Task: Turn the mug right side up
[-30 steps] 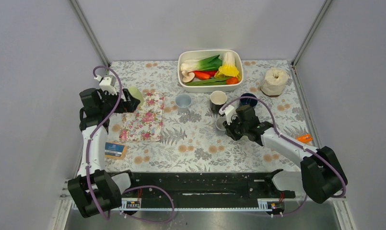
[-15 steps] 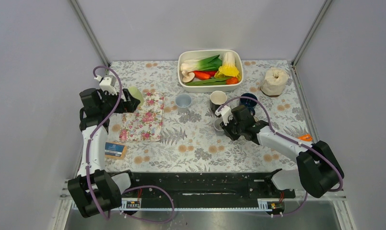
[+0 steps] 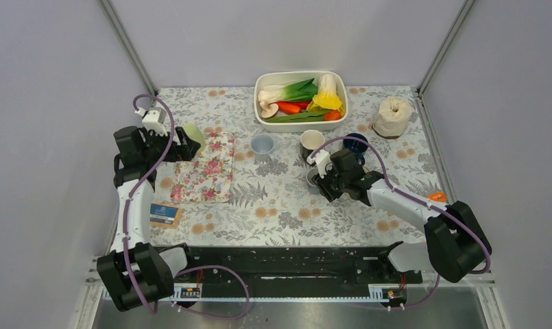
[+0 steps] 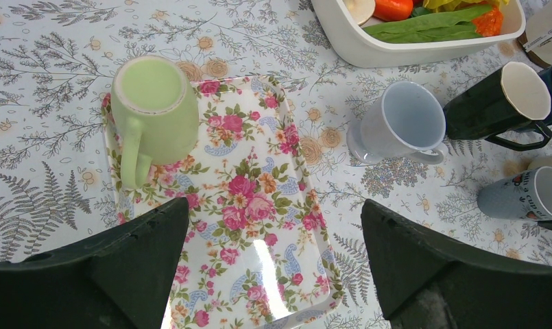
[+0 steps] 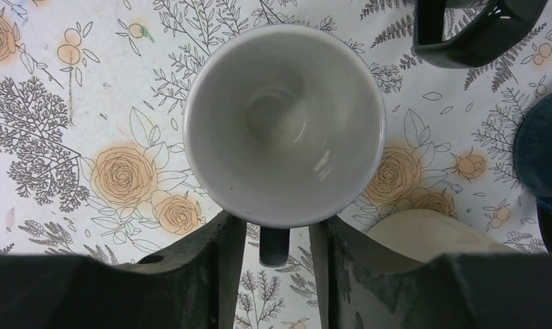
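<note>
Beneath the right gripper (image 5: 277,236): the grey mug (image 5: 284,127) stands mouth up on the flowered tablecloth (image 5: 67,103), just right of centre in the top view and below the black mug (image 3: 311,144).
Right gripper: a second ago it sat in about the same place in the top view, with the mug's pale inside showing at its left. Now it has barely moved and covers part of the mug.
Right fingers (image 5: 218,274), change: shut a second ago, now parted. One sits on each side of the handle (image 5: 274,252) with a thin gap on both sides, so nothing is clamped.
Left gripper (image 4: 273,212): unchanged. Its jaws are spread wide above the floral tray (image 4: 259,205) and hold nothing.
Green mug (image 4: 156,103): same spot as before, on the tray's upper left corner with its handle toward the bottom of the left wrist view.
Hidden, top view: part of the grey mug, though much of it shows at the gripper's left edge.
Cut off, right wrist view: only the black mug's handle shows, at the upper right. The dark blue mug (image 5: 544,144) is clipped by the right border.
Hard to make out: whether the green mug's pale flat end is its mouth or its base, the lettering on the grey mug's side, and a beige shape at the lower right of the right wrist view.
</note>
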Controlling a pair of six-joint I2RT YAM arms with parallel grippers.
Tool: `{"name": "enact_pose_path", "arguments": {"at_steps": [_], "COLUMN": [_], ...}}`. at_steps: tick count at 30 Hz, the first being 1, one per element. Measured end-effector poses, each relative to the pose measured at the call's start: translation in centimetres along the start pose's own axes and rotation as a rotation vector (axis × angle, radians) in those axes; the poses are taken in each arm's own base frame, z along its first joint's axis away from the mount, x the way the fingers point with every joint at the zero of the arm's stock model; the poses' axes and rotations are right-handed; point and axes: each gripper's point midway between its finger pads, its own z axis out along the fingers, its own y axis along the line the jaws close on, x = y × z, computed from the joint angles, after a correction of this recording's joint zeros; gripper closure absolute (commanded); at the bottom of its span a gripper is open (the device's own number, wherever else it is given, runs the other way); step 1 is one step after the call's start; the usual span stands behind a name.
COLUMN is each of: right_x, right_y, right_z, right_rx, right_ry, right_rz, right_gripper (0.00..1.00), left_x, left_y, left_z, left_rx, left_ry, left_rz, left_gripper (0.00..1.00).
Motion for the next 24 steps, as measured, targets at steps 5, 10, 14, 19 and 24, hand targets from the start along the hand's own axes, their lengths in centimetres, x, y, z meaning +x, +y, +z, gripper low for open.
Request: {"name": "enact_pose_path", "arguments": {"at_steps": [5,10,14,19,24], "right_x": [-0.2,-1.7,-4.8,-8.1,-9.6], "right_y": [0.1,-0.1,-0.6,-1.2,-0.7], "right_z": [-0.3,-2.3,-5.7,-10.2,-12.4], "right_rx": [-0.003,0.006,0.046,0.112,0.108], "right_ry": [-0.002,-0.051,-0.177,-0.335,-0.421], "right_rz": [-0.001,-0.027,-0.096,-0.189,-0.244], "right_gripper": [0.31,0.05,0.01,0.00,0.01], "left_x": [0.0,0.3,0.8,0.4,0.3], "left_y": [0.0,0.4,1.3,3.2,6.3], "left_z": [0.0,0.0,-0.1,0.7,2.9], "left_rx": [0.000,-0.019,-0.050,-0.075,-0.078], "left_ry": [0.000,0.012,0.057,0.123,0.220], "left_rz": [0.000,0.016,0.059,0.171,0.285], "left_gripper": [0.01,0.01,0.01,0.01,0.02]}}
